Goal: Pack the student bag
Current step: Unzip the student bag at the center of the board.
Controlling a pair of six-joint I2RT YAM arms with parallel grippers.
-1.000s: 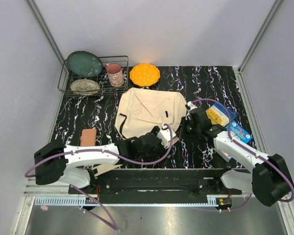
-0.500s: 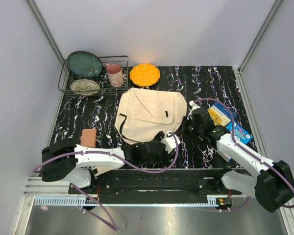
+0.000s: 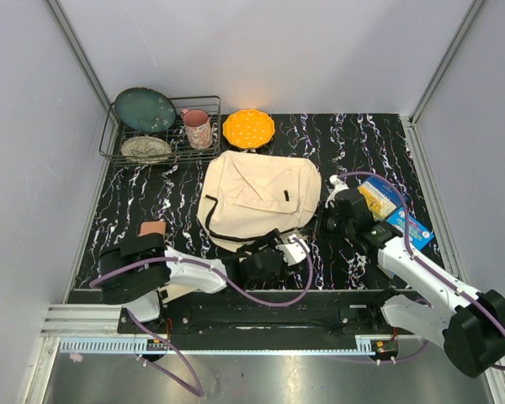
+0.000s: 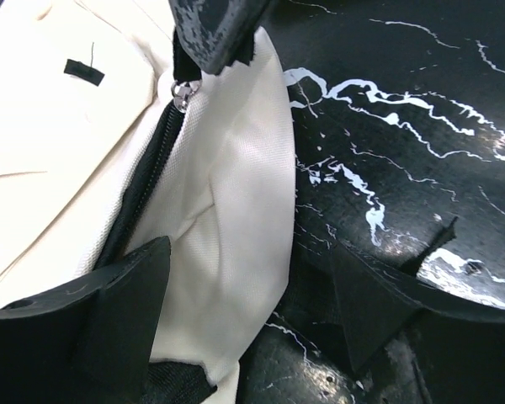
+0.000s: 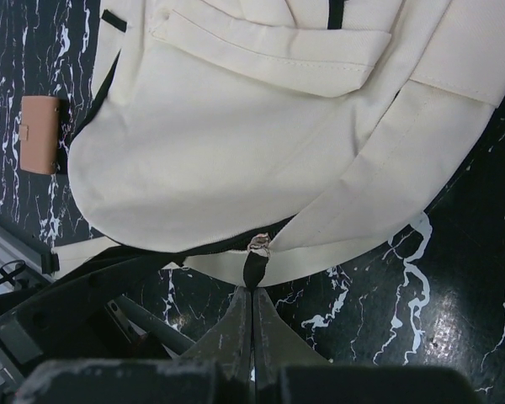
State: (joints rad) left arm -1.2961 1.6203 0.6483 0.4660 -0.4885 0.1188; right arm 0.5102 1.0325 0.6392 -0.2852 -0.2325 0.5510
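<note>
Top external: student bag [image 3: 257, 198] mid table [image 3: 379, 135]

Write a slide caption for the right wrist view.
Right tool shut on the black zipper pull of the cream backpack.

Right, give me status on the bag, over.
Right gripper shut on zipper pull. Left gripper open, straddling student bag's edge. Nothing lying on top.

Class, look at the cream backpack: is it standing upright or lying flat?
Lying flat. The student bag spreads front side up on the table, its flap and pocket facing the overhead camera.
</note>
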